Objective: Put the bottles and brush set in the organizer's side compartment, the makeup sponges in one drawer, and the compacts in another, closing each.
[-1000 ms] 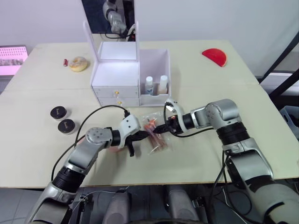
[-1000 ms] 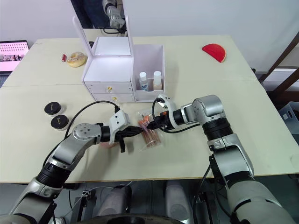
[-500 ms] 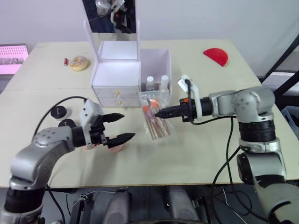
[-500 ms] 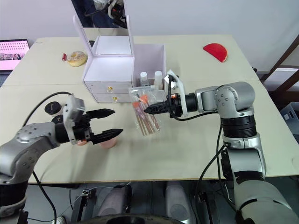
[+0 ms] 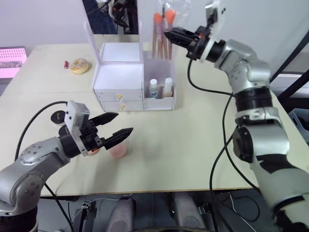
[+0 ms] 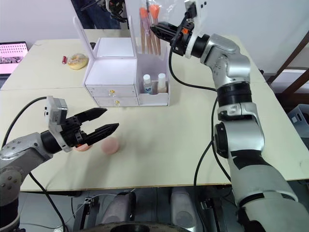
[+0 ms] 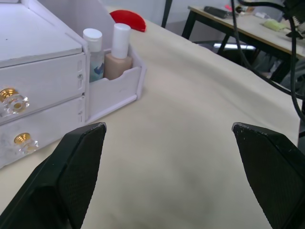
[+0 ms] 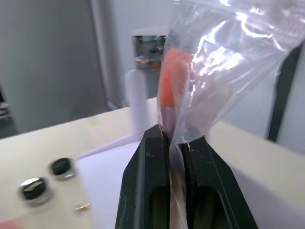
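- Nearest me, my left tool (image 5: 116, 137) hovers well above the cream tabletop (image 5: 193, 140) with its two black fingers spread apart and empty, reaching above and past the round pink makeup sponges (image 5: 117, 151), placed, I judge, to take one for a drawer.
- Beside them sit the two black round compacts (image 5: 59, 116), partly hidden behind my left arm.
- Farther on stands the white plastic organizer with two gold-knobbed drawers (image 5: 119, 92), both drawers shut; its open side compartment (image 5: 161, 77) already holds two small white-capped bottles (image 5: 161, 88), upright at the front.
- Highest and farthest, my right tool (image 6: 155, 32) is clamped on the clear plastic bag of orange-tipped brushes (image 6: 148, 24), held above the side compartment so the set hangs tips-up, ready, I reckon, to lower in behind the bottles.
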You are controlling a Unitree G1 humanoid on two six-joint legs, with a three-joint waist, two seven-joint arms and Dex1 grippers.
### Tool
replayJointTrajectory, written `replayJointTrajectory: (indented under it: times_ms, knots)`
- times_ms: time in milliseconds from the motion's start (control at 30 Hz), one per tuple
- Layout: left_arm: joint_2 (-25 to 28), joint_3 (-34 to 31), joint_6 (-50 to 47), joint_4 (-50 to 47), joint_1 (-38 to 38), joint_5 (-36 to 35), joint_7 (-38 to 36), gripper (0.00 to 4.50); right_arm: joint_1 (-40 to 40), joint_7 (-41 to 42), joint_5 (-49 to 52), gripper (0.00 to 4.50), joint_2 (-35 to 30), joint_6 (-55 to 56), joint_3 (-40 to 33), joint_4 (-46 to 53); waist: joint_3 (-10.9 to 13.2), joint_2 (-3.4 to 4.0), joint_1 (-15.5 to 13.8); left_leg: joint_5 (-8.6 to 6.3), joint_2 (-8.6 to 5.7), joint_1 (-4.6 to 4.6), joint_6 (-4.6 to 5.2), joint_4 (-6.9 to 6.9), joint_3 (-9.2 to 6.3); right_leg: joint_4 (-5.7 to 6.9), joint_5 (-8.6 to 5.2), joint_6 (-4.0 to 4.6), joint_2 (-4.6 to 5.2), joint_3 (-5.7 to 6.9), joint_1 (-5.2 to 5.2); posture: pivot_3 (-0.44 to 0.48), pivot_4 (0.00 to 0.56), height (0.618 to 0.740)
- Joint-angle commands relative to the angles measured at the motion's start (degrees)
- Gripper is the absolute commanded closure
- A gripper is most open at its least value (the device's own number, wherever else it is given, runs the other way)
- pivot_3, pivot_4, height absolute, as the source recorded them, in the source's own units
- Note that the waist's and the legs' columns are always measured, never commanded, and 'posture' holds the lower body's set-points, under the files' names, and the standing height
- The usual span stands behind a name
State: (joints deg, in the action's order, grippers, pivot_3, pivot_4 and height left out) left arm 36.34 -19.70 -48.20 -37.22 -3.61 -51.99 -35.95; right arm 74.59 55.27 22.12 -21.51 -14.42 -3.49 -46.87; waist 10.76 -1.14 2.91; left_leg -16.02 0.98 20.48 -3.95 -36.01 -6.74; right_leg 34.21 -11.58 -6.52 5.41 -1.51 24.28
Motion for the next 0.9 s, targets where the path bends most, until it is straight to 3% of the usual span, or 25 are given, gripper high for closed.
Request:
replayJointTrajectory:
  times_ms: [33,233,467,600,767,900]
  knots:
    - [0.37,-0.07,1.91,-1.21,0.55,-0.65,0.10,0.04,4.89,0.74,-3.79,4.50,0.93,10.96,-0.63,-10.48,0.00,0.00,0.01,0.00,0.00,0.01,0.00,0.01,0.00,-0.01,0.00,-0.01,0.00,0.00,0.00,0.000,0.150,0.739]
    - [0.36,-0.11,3.77,-1.12,2.09,-0.37,-0.11,0.04,7.09,-0.79,-8.95,4.50,3.26,17.73,-0.28,-21.42,0.01,0.02,0.20,0.00,0.00,0.03,0.00,0.04,0.00,-0.08,-0.02,0.03,0.00,0.00,0.00,0.000,0.150,0.739]
    - [0.53,-0.14,5.17,-1.41,3.37,-0.68,0.01,0.04,6.90,-5.13,-13.32,4.50,5.12,18.98,-0.67,-26.05,0.03,0.04,1.07,0.00,0.00,0.02,-0.01,0.00,0.00,-0.02,-0.03,0.04,0.00,-0.01,0.00,0.000,0.150,0.739]
    - [0.64,-0.17,5.58,-1.50,3.77,-0.82,0.16,0.00,7.26,-5.80,-13.60,2.78,5.62,18.63,-1.96,-26.57,0.03,0.05,1.15,0.00,0.00,0.01,-0.01,0.01,0.00,0.00,-0.03,0.04,0.00,-0.01,0.00,0.000,0.150,0.739]
    - [0.58,0.09,5.76,-1.85,4.10,-0.93,0.50,0.00,7.97,-5.73,-14.19,0.19,6.03,18.51,-2.85,-26.50,0.03,0.06,1.17,0.00,0.00,0.00,-0.01,0.01,0.00,-0.01,-0.03,0.04,0.00,-0.01,0.00,0.000,0.150,0.739]
    - [0.60,0.46,5.80,-1.84,3.91,-1.00,0.76,0.00,8.59,-5.39,-14.19,0.09,5.78,18.32,-3.41,-26.22,0.03,0.06,1.13,0.00,0.00,0.01,-0.01,0.00,0.00,-0.01,-0.03,0.04,0.00,-0.01,0.00,0.000,0.150,0.739]
